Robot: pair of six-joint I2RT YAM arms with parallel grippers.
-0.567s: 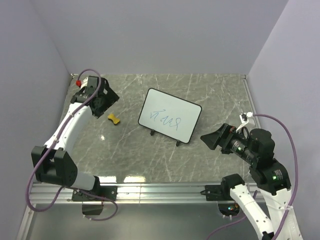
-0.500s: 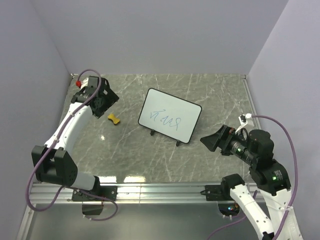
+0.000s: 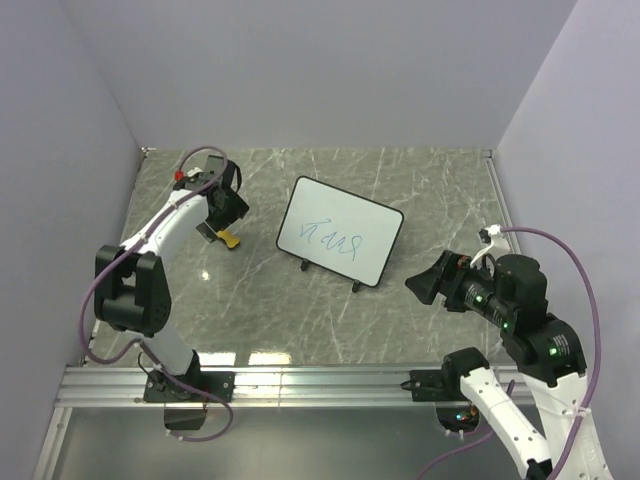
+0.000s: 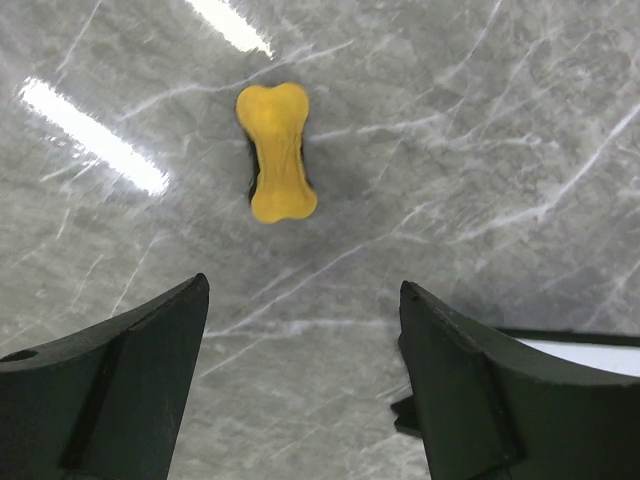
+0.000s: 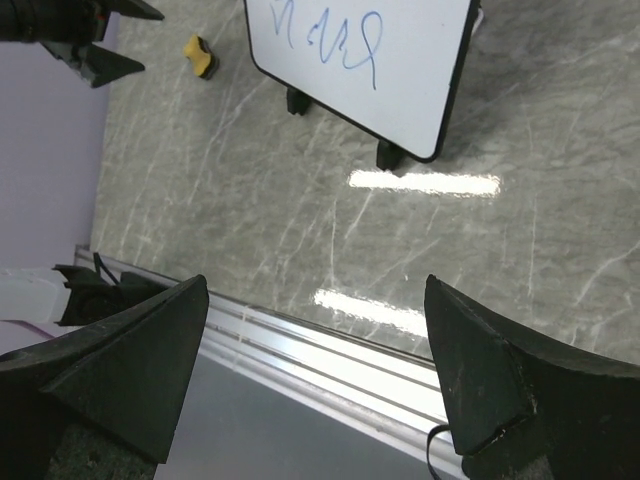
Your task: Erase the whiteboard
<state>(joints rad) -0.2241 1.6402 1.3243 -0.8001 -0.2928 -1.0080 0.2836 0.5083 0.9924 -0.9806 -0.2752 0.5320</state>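
The whiteboard stands tilted on little black feet mid-table, with blue scribbles on its face. It also shows in the right wrist view, and its edge is at the lower right of the left wrist view. A small yellow bone-shaped eraser lies on the table left of the board. My left gripper hangs open just above the eraser, which lies ahead of the fingertips, not between them. My right gripper is open and empty, to the right of the board and apart from it.
The grey marble table ends at a metal rail along the near edge. Purple-grey walls close the left, back and right sides. The left arm's fingers show at the top left of the right wrist view.
My left arm has swung in and its gripper has moved right and down to just above the yellow eraser. The right gripper has shifted only slightly. The board has not moved.
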